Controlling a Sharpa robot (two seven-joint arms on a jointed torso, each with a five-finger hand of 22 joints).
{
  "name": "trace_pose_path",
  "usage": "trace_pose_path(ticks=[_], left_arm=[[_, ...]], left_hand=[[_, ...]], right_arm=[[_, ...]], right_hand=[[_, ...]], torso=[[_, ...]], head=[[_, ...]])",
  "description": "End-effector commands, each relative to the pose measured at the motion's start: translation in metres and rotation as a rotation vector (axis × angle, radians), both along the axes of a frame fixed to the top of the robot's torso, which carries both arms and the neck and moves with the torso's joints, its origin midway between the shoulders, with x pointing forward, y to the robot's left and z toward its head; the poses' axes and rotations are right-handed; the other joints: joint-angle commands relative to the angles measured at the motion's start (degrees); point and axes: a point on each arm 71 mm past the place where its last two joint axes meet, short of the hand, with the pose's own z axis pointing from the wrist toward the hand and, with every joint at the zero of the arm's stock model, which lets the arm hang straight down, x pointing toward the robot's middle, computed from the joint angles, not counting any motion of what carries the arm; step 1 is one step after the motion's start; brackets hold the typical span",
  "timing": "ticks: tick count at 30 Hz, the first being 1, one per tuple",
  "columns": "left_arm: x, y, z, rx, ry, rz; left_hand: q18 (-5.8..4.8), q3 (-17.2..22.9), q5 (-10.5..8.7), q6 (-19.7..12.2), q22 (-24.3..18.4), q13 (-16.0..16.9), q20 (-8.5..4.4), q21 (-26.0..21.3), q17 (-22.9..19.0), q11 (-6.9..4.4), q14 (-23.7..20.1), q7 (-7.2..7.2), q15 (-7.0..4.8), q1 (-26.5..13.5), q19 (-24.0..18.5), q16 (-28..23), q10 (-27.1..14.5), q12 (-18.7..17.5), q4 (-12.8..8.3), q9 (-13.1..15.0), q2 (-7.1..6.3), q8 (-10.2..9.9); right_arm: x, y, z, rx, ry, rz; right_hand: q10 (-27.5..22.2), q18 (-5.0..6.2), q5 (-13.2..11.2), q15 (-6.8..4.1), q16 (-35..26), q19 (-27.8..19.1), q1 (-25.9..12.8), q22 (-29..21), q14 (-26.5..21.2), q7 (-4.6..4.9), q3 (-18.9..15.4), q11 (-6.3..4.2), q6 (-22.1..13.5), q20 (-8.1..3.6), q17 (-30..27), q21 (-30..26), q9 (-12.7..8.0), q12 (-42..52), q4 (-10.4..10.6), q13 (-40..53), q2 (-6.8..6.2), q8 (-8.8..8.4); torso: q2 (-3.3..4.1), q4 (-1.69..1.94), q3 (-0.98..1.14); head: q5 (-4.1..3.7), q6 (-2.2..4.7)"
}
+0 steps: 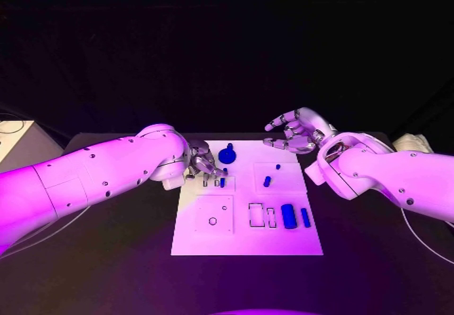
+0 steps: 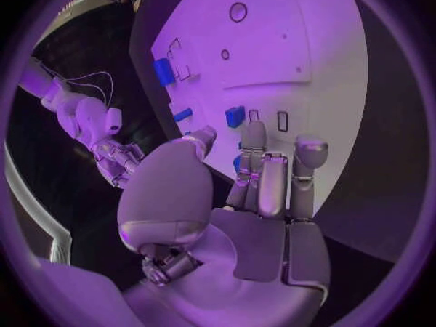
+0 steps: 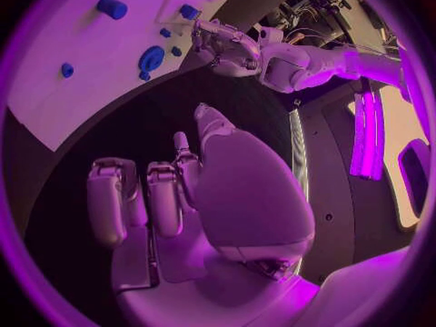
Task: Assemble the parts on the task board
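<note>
The white task board (image 1: 248, 239) lies mid-table. My left hand (image 1: 201, 164) hovers over its far left part, fingers apart and holding nothing, fingertips (image 2: 253, 134) just short of a small blue part (image 2: 235, 115) beside two slots. A round blue part (image 1: 227, 155) stands just right of that hand. Small blue parts (image 1: 268, 181) lie mid-board, and a larger blue block (image 1: 288, 216) and a thin blue bar (image 1: 306, 217) lie at the near right. My right hand (image 1: 298, 131) hangs raised beyond the board's far right corner, fingers loosely bent, with nothing in it (image 3: 182, 196).
The black table (image 1: 113, 275) surrounds the board. A pale box (image 1: 23, 147) stands at the far left edge and a pale object (image 1: 411, 142) at the far right. Empty outlined slots (image 1: 256, 214) and a plate with a hole (image 1: 214, 220) mark the board's near half.
</note>
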Motion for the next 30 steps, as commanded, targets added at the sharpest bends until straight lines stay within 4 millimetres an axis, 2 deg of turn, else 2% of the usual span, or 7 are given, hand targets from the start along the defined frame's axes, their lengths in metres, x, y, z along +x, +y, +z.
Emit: trace_pose_path(ticks=[1, 3, 10, 18, 30], left_arm=[[0.000, -0.002, -0.001, 0.042, 0.015, -0.026], [0.000, -0.004, -0.001, 0.042, 0.017, -0.029], [-0.001, -0.008, -0.002, 0.044, 0.026, -0.041], [0.000, -0.010, -0.006, 0.062, 0.048, -0.053], [0.003, -0.013, -0.010, 0.060, 0.059, -0.044]], left_hand=[[-0.72, -0.4, 0.00, -0.4, 0.1, 0.1, 0.16, 0.2, 0.1, -0.13, 0.3, 0.02, 0.15, -0.7, 0.2, 0.2, -0.5, 0.3, 0.0, 0.1, 0.09, 0.2], [-0.74, -0.6, 0.00, -0.4, 0.2, 0.2, 0.18, 0.4, 0.4, -0.15, 0.4, -0.03, 0.15, -1.0, 0.3, 0.4, -0.5, 0.5, 0.0, 0.3, 0.23, 0.4], [-0.74, -0.8, 0.01, -0.3, 0.3, 0.3, 0.19, 0.5, 0.4, -0.19, 0.4, -0.09, 0.13, -1.3, 0.2, 0.5, -0.5, 0.7, 0.0, 0.6, 0.38, 0.7], [-0.77, -0.8, 0.01, -0.3, 0.5, 0.4, 0.19, 0.6, 0.5, -0.25, 0.5, -0.17, 0.10, -1.2, 0.3, 0.5, -0.6, 0.8, -0.1, 0.9, 0.45, 0.9], [-0.77, -0.6, 0.03, -0.5, 0.6, 0.5, 0.17, 0.7, 0.5, -0.32, 0.4, -0.23, 0.04, -0.4, 0.2, 0.6, -0.8, 1.0, -0.2, 1.4, 0.61, 1.2]], right_arm=[[0.001, 0.001, 0.000, -0.003, 0.010, 0.011], [0.001, 0.002, -0.001, -0.004, 0.012, 0.010], [0.002, 0.002, -0.001, -0.007, 0.015, 0.008], [0.003, 0.003, -0.001, -0.009, 0.018, 0.010], [0.003, 0.004, -0.002, -0.011, 0.022, 0.012]], right_hand=[[-0.3, 0.80, 0.3, 0.11, -0.2, 2.8, 0.2, 10.9, 5.6, 0.08, 0.3, 0.04, 0.3, 0.17, 13.3, -0.4, -0.1, -0.2, 0.1, 5.1, 0.08, 0.24], [-0.3, 0.80, 0.3, 0.11, -0.2, 2.8, 0.2, 10.9, 5.6, 0.08, 0.3, 0.04, 0.3, 0.17, 13.3, -0.4, -0.1, -0.2, 0.1, 5.1, 0.08, 0.24], [-0.4, 0.83, 0.3, 0.12, -0.2, 2.7, 0.1, 10.8, 5.6, 0.08, 0.3, 0.05, 0.3, 0.17, 13.2, -0.6, -0.1, -0.2, 0.2, 5.1, 0.08, 0.23], [-0.4, 0.83, 0.3, 0.12, -0.2, 2.7, 0.1, 10.8, 5.6, 0.08, 0.3, 0.05, 0.3, 0.17, 13.2, -0.6, -0.1, -0.2, 0.2, 5.1, 0.08, 0.23], [-0.3, 0.84, 0.3, 0.13, -0.3, 2.7, 0.0, 10.8, 5.6, 0.09, 0.4, 0.05, 0.3, 0.18, 13.2, -0.6, -0.1, -0.2, 0.2, 5.1, 0.11, 0.23]], torso=[[0.04, 0.05, 0.00], [0.03, 0.16, -0.02], [-0.03, 0.17, -0.05], [0.00, 0.02, -0.07], [0.05, 0.09, -0.04]], head=[[-0.06, -0.18], [-0.14, -0.33], [-0.13, -0.57], [-0.13, -0.71], [-0.27, -1.03]])
